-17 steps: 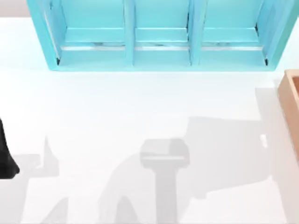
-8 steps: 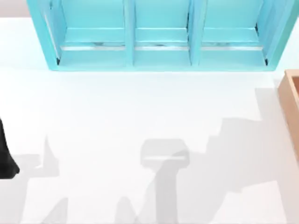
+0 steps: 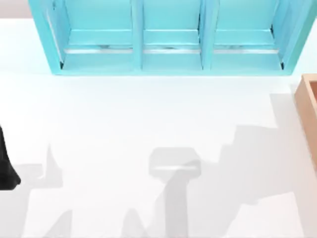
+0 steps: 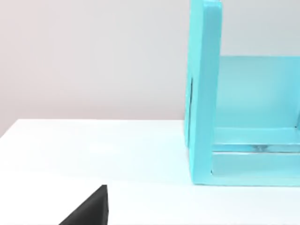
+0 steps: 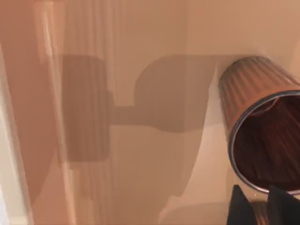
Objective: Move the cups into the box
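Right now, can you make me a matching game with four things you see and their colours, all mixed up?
Things:
1. shelf unit
2. box
3. cup
4. table

Colours:
A. white
B. copper-brown
C. turquoise
D. tan

Pairs: 1-C, 2-D, 3-B, 4-A

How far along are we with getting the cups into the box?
In hand: the right wrist view looks down into the box, where one cup sits close by the right gripper; whether it is gripped is unclear. The left arm waits at the table's left edge. The second cup's whereabouts cannot be judged, so it may remain.
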